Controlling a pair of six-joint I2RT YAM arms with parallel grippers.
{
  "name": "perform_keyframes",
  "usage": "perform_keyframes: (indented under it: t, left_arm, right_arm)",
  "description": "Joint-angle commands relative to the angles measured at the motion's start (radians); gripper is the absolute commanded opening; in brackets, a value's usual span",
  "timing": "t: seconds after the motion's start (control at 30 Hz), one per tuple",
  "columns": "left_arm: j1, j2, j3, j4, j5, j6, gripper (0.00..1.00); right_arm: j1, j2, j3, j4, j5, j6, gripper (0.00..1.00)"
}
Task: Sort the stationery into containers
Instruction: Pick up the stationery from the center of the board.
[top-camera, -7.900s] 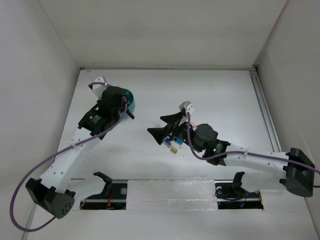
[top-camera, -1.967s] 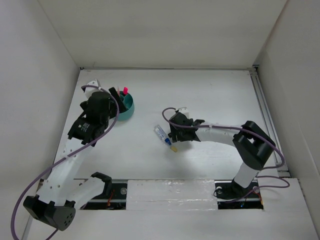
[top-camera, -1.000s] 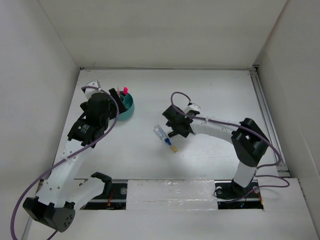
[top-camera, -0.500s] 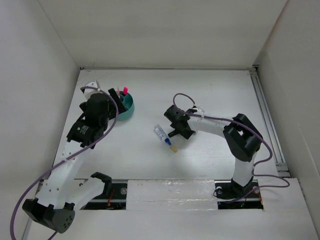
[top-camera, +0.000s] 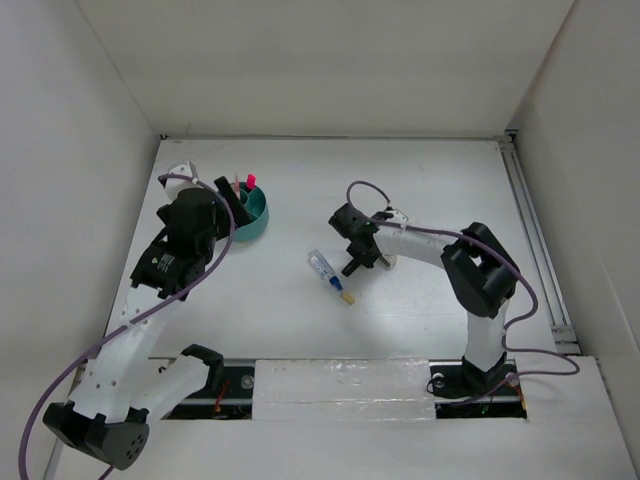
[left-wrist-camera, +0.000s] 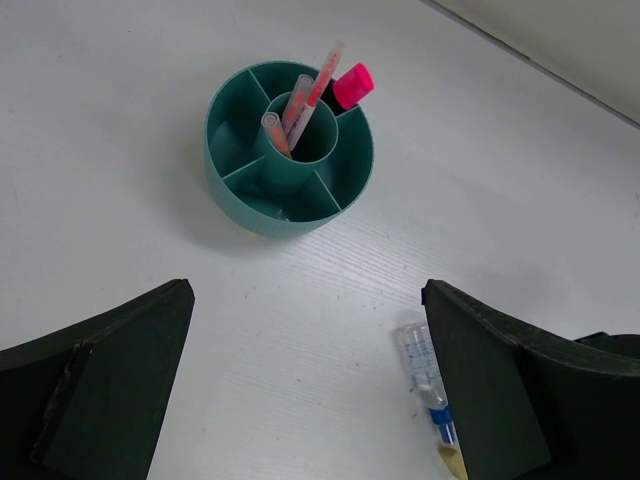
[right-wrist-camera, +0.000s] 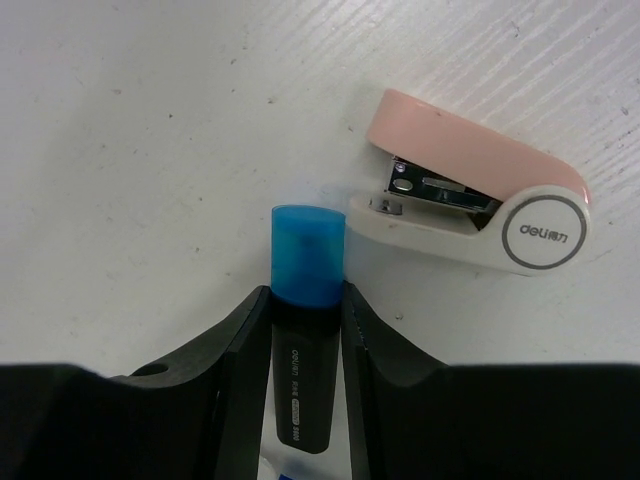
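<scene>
My right gripper is shut on a black marker with a blue cap, which lies on the table; both fingers press its barrel. In the top view the right gripper points down at mid table. The teal cup holds a pink-capped marker, a thin pink pen and a clear pen. A clear-barrelled pen with a tan piece at its end lies left of the right gripper. My left gripper hangs open beside the cup, holding nothing.
A pink and white stapler lies just beyond the marker's cap, close to my right fingers. White walls close the table on the left, back and right, and a metal rail runs along the right edge.
The right gripper's jaws have closed onto the blue-capped marker and the right arm has come down to the table. The left arm and the cup have stayed put.
</scene>
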Motion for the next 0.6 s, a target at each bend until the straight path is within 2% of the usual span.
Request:
perform_keyframes:
  t: [0.0, 0.13, 0.23, 0.33, 0.37, 0.57]
  left_arm:
    - [0.004, -0.017, -0.009, 0.030, 0.000, 0.015, 0.99]
    - [0.004, -0.017, -0.009, 0.030, 0.000, 0.015, 0.99]
    - [0.004, -0.017, -0.009, 0.042, 0.033, 0.015, 0.99]
    - [0.004, -0.028, -0.022, 0.089, 0.119, 0.048, 0.99]
    - [0.004, -0.042, -0.022, 0.102, 0.179, 0.048, 0.99]
    - [0.004, -0.080, -0.062, 0.209, 0.444, 0.130, 0.99]
  right_arm:
    - [-0.008, 0.045, 0.002, 0.024, -0.039, -0.052, 0.00]
    - [0.003, 0.030, 0.023, 0.080, -0.039, -0.133, 0.00]
    - [0.012, -0.025, 0.053, 0.071, 0.028, -0.164, 0.00]
    - [0.023, -0.094, 0.044, 0.130, 0.057, -0.248, 0.00]
    - [0.023, -0.138, 0.043, 0.177, 0.057, -0.317, 0.00]
    - [0.023, -0.327, 0.033, 0.261, 0.067, -0.495, 0.00]
